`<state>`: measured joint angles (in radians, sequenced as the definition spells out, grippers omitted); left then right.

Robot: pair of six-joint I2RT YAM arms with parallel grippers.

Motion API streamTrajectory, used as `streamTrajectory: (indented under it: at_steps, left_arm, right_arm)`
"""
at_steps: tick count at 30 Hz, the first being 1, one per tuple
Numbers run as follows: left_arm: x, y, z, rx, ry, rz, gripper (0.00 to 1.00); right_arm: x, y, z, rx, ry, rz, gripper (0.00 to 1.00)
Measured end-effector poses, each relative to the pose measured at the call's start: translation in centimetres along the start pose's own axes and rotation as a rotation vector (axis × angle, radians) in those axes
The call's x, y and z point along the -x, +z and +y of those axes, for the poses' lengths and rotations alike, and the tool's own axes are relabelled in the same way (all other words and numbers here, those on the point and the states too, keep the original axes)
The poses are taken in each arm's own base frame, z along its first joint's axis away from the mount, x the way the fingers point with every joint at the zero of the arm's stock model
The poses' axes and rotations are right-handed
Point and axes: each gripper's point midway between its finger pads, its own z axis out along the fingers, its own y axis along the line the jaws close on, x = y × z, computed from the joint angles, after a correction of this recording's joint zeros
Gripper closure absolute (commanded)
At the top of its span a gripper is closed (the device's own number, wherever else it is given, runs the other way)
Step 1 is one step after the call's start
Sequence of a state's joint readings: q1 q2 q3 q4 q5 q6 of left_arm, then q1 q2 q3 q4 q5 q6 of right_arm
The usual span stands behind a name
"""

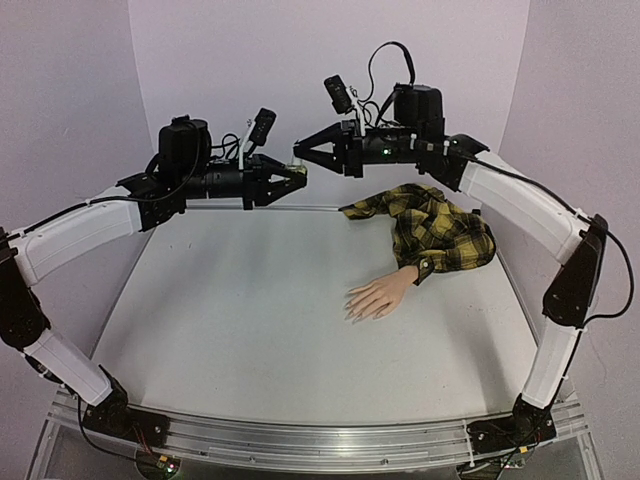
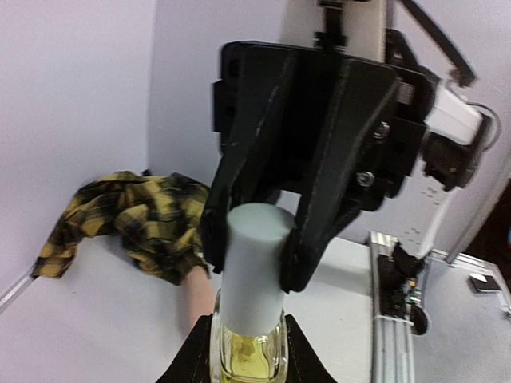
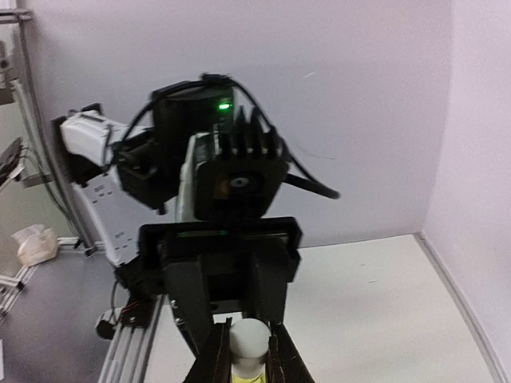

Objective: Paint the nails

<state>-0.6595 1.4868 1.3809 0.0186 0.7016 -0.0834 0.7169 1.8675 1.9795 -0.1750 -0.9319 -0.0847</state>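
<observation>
Left wrist view shows the left claw (image 2: 247, 361) pinching a bottle (image 2: 246, 349) while the right claw (image 2: 251, 254) clamps its cap (image 2: 255, 231); a crooked twist could wrench the bottle free and drop it.

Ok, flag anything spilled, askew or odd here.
Nothing spilled or damaged. The yellow-and-black plaid sleeve is bunched in a heap behind the skin-coloured mannequin hand, which lies flat. The small yellowish bottle is held in mid-air by the left gripper, the right gripper shut on its white cap.
</observation>
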Motion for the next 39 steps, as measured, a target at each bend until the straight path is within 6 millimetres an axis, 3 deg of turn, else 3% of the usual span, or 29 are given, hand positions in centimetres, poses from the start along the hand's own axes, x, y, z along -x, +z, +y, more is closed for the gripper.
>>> streamTrajectory:
  at_steps: [9, 14, 17, 24, 26, 29, 33, 36, 39]
  left_arm:
    - [-0.8, -0.4, 6.5, 0.402, 0.033, 0.009, 1.00]
    - [-1.3, 0.6, 7.2, 0.446, 0.037, 0.000, 1.00]
    - [-0.5, 0.6, 7.4, 0.461, 0.037, -0.031, 1.00]
    - [0.1, 0.6, 7.2, 0.453, 0.037, -0.058, 1.00]
    - [0.1, 0.6, 7.1, 0.449, 0.035, -0.059, 1.00]
    - [0.1, 0.1, 7.0, 0.457, 0.016, -0.065, 1.00]
    - [1.9, -3.0, 9.2, 0.553, -0.008, -0.130, 1.00]
    - [2.9, -4.6, 9.0, 0.558, -0.012, -0.158, 1.00]
    - [3.1, -4.6, 6.6, 0.464, -0.003, -0.156, 1.00]
  right_arm:
    - [-1.0, 1.9, -5.3, -0.582, 0.165, -0.079, 1.00]
    - [-1.6, 1.3, -5.9, -0.896, 0.237, -0.100, 1.00]
    - [-0.8, 1.5, -6.1, -1.019, 0.228, -0.104, 1.00]
    - [-0.2, 1.3, -5.9, -1.124, 0.213, -0.099, 0.99]
    - [-0.2, 1.3, -5.8, -1.123, 0.209, -0.095, 0.80]
    - [-0.4, 1.5, -5.5, -1.104, 0.197, -0.067, 0.60]
    - [-1.3, 1.1, -4.1, -1.046, 0.179, 0.024, 0.39]
    - [-0.9, 0.3, -2.8, -0.959, 0.164, 0.061, 0.30]
    - [0.1, -1.3, -2.1, -0.811, 0.170, 0.058, 0.24]
